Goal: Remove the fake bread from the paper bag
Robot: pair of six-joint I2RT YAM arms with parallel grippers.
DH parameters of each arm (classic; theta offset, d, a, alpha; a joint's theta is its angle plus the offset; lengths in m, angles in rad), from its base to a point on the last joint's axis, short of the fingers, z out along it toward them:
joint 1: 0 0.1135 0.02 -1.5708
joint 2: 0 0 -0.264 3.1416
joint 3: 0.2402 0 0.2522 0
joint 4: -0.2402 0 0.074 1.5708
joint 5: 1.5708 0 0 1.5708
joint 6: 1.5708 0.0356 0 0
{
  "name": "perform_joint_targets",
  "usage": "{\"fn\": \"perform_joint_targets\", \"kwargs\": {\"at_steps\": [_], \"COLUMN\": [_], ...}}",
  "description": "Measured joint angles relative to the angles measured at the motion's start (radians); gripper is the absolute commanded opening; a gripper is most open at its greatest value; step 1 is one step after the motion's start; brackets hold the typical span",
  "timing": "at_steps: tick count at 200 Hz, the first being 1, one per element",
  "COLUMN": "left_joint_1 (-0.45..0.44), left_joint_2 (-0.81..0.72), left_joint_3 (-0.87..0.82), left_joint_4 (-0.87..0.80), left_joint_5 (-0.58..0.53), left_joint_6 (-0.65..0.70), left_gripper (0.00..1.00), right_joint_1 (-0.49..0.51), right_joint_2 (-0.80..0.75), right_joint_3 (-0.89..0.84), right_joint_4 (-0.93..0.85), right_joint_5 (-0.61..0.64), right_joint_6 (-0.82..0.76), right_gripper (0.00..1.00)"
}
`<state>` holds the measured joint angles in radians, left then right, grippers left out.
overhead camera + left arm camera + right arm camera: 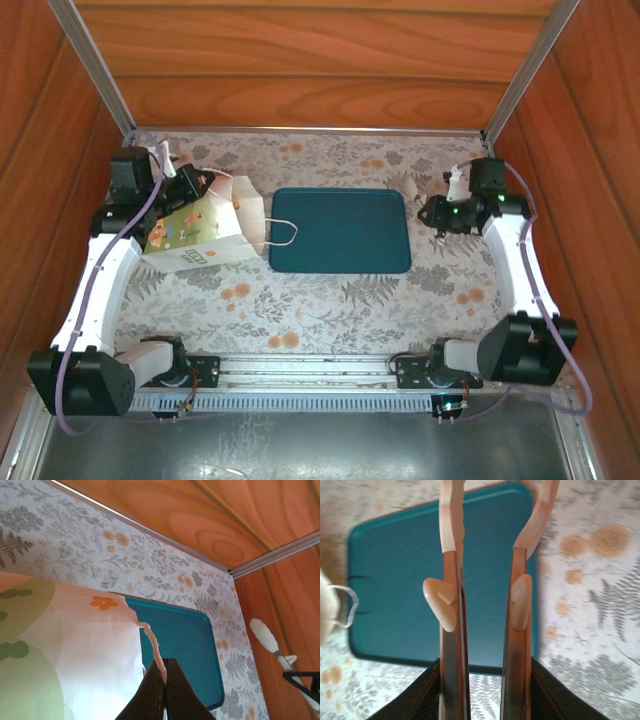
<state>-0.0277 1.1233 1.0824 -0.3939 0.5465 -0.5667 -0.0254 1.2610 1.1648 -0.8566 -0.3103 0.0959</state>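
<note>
Top external puts your paper bag at the left of the surface. It is tipped over, with its green flowered panel toward the near-left and its white upper part toward the teal tray.

Agreed, and you can see one cord handle looping over the tray's left edge. Now look at your left gripper.

You have it at the bag's far rim. On the left wrist camera it is closed tight with the bag's other cord handle pinched in it, so you have the bag clamped.

And your right gripper?

You'll find it just off the tray's right edge, well apart from the bag. On the right wrist camera its jaws stand apart with a clear gap and nothing between them. The tray lies ahead of it.

One caution for you: the bag's inside is hidden from these angles, so you cannot tell how far its mouth is spread.
</note>
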Motion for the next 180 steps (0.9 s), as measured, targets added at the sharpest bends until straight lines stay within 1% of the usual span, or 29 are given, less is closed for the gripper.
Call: {"fn": "perform_joint_targets", "kwargs": {"at_steps": [28, 53, 78, 115, 117, 136, 156, 180], "left_joint_1": [0.000, 0.000, 0.000, 0.000, 0.000, 0.000, 0.000, 0.000], "left_joint_2": [-0.024, -0.042, -0.055, -0.070, -0.071, -0.082, -0.090, -0.098], "left_joint_3": [0.000, 0.000, 0.000, 0.000, 0.000, 0.000, 0.000, 0.000], "left_joint_4": [-0.042, -0.072, -0.095, -0.116, -0.116, -0.119, -0.124, -0.126], "left_joint_5": [-0.032, -0.061, -0.085, -0.123, -0.124, -0.134, -0.151, -0.163], "left_joint_6": [0.031, 0.049, 0.060, 0.063, 0.063, 0.065, 0.069, 0.081], "left_gripper": [0.00, 0.00, 0.00, 0.00, 0.00, 0.00, 0.00, 0.00], "right_joint_1": [0.043, 0.099, 0.187, 0.357, 0.381, 0.499, 0.642, 0.790], "right_joint_2": [-0.095, -0.104, -0.099, -0.049, -0.041, 0.004, 0.055, 0.108], "right_joint_3": [-0.086, -0.104, -0.106, -0.106, -0.106, -0.103, -0.093, -0.074], "right_joint_4": [0.058, 0.066, 0.065, 0.074, 0.078, 0.097, 0.132, 0.195], "right_joint_5": [-0.093, -0.142, -0.170, -0.216, -0.220, -0.229, -0.196, -0.104], "right_joint_6": [-0.017, -0.041, -0.065, -0.068, -0.067, -0.063, -0.061, -0.068], "right_gripper": [0.36, 0.38, 0.38, 0.39, 0.39, 0.39, 0.38, 0.38]}}
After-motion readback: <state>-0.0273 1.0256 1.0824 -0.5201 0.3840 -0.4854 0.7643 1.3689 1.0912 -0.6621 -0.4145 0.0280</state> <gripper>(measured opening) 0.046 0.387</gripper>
